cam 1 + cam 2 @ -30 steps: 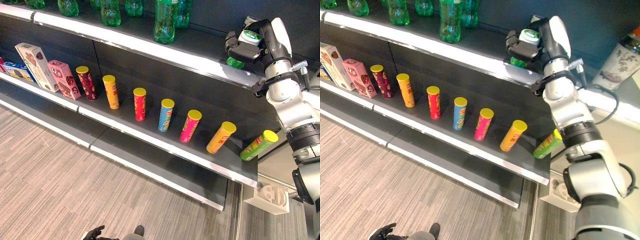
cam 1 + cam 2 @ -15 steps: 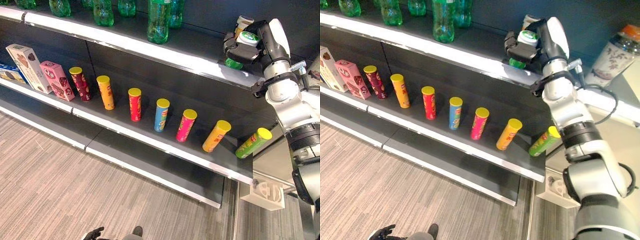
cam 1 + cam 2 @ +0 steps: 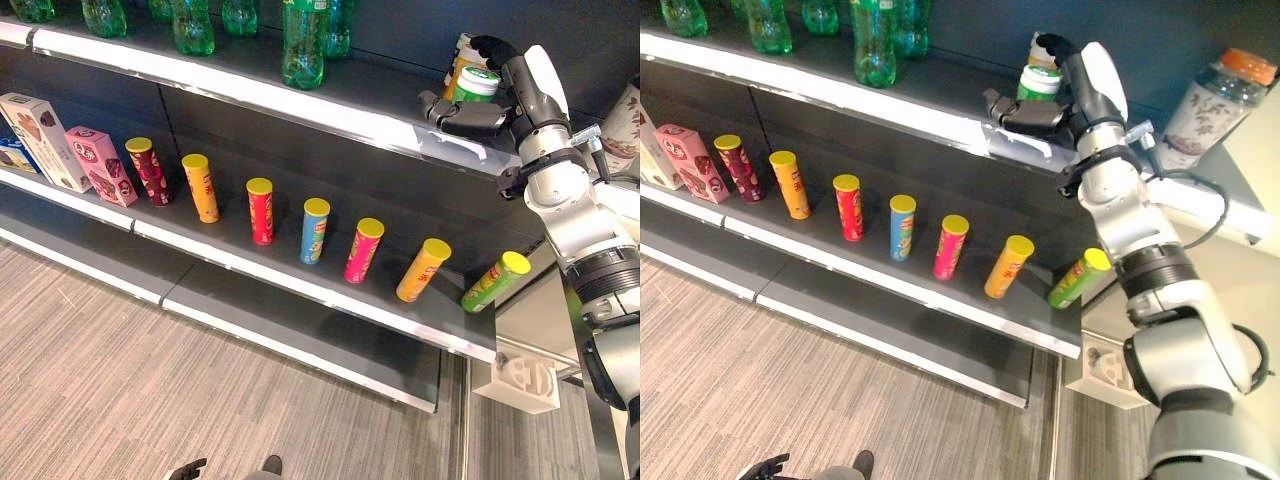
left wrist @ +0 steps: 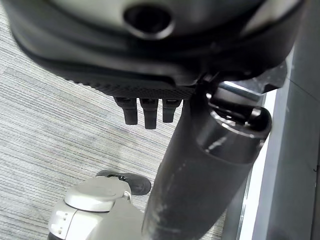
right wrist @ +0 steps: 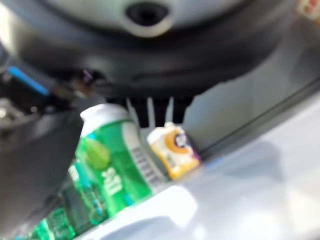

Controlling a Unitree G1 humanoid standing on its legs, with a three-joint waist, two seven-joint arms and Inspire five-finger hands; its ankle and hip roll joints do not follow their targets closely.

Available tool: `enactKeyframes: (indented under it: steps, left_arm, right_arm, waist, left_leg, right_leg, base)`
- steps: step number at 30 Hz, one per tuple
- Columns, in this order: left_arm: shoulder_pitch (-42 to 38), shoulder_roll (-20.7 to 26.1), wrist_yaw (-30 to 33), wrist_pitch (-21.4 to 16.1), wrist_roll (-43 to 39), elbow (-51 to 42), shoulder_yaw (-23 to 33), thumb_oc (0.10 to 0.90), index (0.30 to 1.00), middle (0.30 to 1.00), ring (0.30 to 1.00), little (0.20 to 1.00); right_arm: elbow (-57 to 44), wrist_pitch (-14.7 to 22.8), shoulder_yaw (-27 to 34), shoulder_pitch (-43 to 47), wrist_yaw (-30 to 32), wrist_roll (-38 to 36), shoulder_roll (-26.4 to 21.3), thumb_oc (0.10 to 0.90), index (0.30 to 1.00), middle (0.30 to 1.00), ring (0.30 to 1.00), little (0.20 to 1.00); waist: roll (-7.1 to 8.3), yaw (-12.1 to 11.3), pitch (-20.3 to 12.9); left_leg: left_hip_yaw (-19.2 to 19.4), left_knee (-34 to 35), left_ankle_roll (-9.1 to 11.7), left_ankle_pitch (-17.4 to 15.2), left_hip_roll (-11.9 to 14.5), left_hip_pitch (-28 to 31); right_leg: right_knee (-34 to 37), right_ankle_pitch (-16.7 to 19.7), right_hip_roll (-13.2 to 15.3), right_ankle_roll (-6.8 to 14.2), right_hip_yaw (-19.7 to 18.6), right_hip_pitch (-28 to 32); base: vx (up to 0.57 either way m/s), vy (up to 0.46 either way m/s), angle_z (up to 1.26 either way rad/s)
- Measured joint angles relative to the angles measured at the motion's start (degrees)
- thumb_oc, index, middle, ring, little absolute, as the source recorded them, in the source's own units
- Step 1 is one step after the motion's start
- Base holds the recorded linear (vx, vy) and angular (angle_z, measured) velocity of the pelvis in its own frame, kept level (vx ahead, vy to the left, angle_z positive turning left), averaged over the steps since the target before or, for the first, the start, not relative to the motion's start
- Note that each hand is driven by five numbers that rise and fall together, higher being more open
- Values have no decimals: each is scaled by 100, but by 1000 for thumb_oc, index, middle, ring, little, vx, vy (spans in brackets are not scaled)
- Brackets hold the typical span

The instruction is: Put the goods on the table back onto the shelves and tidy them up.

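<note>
The shelves (image 3: 300,100) look only partly full. The top shelf holds green bottles (image 3: 302,45). The lower shelf (image 3: 330,295) holds boxes (image 3: 40,125) and a row of tall cans (image 3: 260,210). At the right end of the top shelf stands a small green can (image 3: 1038,82) beside a yellow one (image 5: 172,150). The right hand (image 3: 1032,116) is spread open next to the green can, not holding it. A flowery bottle (image 3: 1205,105) still waits on the top shelf. The left hand (image 4: 145,107) hangs low, fingers relaxed.

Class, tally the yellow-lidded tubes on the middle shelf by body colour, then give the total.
Maroon tube: 1
Orange tubes: 2
Red tube: 1
Blue tube: 1
Pink tube: 1
Green tube: 1
Total: 7
</note>
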State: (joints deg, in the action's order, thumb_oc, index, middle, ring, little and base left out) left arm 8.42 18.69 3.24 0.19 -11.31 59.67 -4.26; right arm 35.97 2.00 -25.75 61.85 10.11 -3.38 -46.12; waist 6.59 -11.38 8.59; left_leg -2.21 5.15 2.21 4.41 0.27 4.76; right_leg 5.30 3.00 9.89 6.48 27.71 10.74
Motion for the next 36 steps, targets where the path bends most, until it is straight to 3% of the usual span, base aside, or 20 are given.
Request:
enactKeyframes:
  steps: [7,11,14,15,17,20,21,22,24,26,28,33,35,36]
  left_arm:
    - [10,-7,5,1,4,46,12,800,900,900,900,900]
    - [-10,-49,109,5,10,47,76,800,900,900,900,900]
    - [36,-98,145,19,12,58,80,800,900,900,900,900]
    - [45,-134,147,17,19,55,79,800,900,900,900,900]
    - [34,-166,142,17,24,43,70,800,900,900,900,900]
    - [26,-180,143,17,39,47,48,800,900,900,900,900]
    - [170,-165,167,20,111,-38,34,800,900,900,900,900]
    - [203,-153,159,22,157,-18,35,800,900,900,900,900]
    - [189,-176,145,21,229,-5,-8,800,900,900,900,900]
    - [223,-183,123,86,260,-257,-3,800,900,900,900,900]
    - [460,-213,89,7,263,-704,7,800,900,900,900,900]
    - [410,-259,-98,-8,473,-677,62,800,900,900,900,900]
    - [442,-259,-131,4,484,-608,61,800,900,900,900,900]
    - [437,-246,-137,3,544,-603,56,800,900,900,900,900]
  right_arm:
    - [-1069,44,241,-61,123,31,-3,800,900,900,900,900]
    - [-3217,295,1328,-736,520,158,67,800,900,900,900,900]
    - [-4153,694,1834,-1091,580,-84,516,800,900,900,900,900]
    - [-4867,942,1901,-1396,414,-502,677,800,900,900,900,900]
    - [-5311,1231,1850,-1762,86,-875,858,800,900,900,900,900]
    - [-5481,1339,1772,-2189,-330,-1310,962,800,900,900,900,900]
    - [-5597,1375,1791,-3026,-873,-2160,1654,800,900,900,900,900]
    - [-5697,1353,1648,-3657,-1080,-2607,1966,800,900,900,900,900]
    - [-5623,1068,1281,-4335,-1463,-3142,2076,800,900,900,900,900]
    - [-5402,620,930,-5572,-1937,-3545,2197,800,900,900,900,900]
    - [-5088,155,795,-6227,-2175,-3597,2016,800,900,900,900,900]
    - [-4048,-135,1137,-7630,-2501,-3343,1811,800,900,900,900,900]
    - [-3826,-308,1117,-7669,-2532,-3180,1666,800,900,900,900,900]
    - [-3570,-210,1164,-7780,-2632,-3079,1689,800,900,900,900,900]
  waist:
    - [-4,96,-2]
    - [-16,114,-3]
    - [-25,194,-6]
    - [-35,324,-17]
    - [-35,377,-48]
    - [-4,486,-174]
    - [50,570,-379]
    - [77,618,-463]
    - [41,729,-459]
    - [-12,892,-459]
    - [-73,969,-434]
    - [-319,1105,-368]
    - [-361,1230,-333]
    - [-364,1264,-331]
  left_leg:
    - [33,-1,1,-1,15,11]
    - [93,1,1,-3,15,21]
    - [162,1,1,-3,16,37]
    - [197,2,1,-7,21,61]
    - [264,2,4,-15,39,92]
    - [331,4,16,-25,57,104]
    - [464,4,9,-38,86,92]
    - [491,6,6,-58,91,102]
    - [541,11,20,-112,88,98]
    - [665,9,15,-108,87,79]
    - [748,34,0,-117,80,18]
    - [893,30,-24,-101,120,94]
    - [947,33,-12,-113,148,100]
    - [946,7,-9,-109,164,130]
  right_leg:
    - [1,0,3,-2,-48,-11]
    - [0,4,11,-8,-110,-29]
    - [0,21,17,-22,-162,-42]
    - [-1,36,15,-23,-205,-40]
    - [-1,51,7,-36,-282,-48]
    - [-1,60,-4,-38,-359,-80]
    - [-18,65,-19,-40,-478,-178]
    - [-8,64,-24,-41,-521,-169]
    - [-7,71,-13,-43,-608,-183]
    - [-4,121,-4,-18,-743,-312]
    - [-1,174,20,-41,-790,-376]
    - [4,183,-26,-33,-925,-420]
    - [7,186,-47,-35,-960,-419]
    - [5,190,-64,-40,-960,-410]
  base:
    - [8,-1,-3]
    - [-1,6,-5]
    - [1,2,-12]
    - [-7,-1,-13]
    - [-5,0,-17]
    - [-19,-1,-17]
    - [-12,-12,-33]
    - [-13,-13,-34]
    - [-22,-7,-24]
    - [-26,-8,-29]
    - [-5,-9,-24]
    - [-2,-17,-16]
    - [-14,-26,-14]
    - [0,0,0]
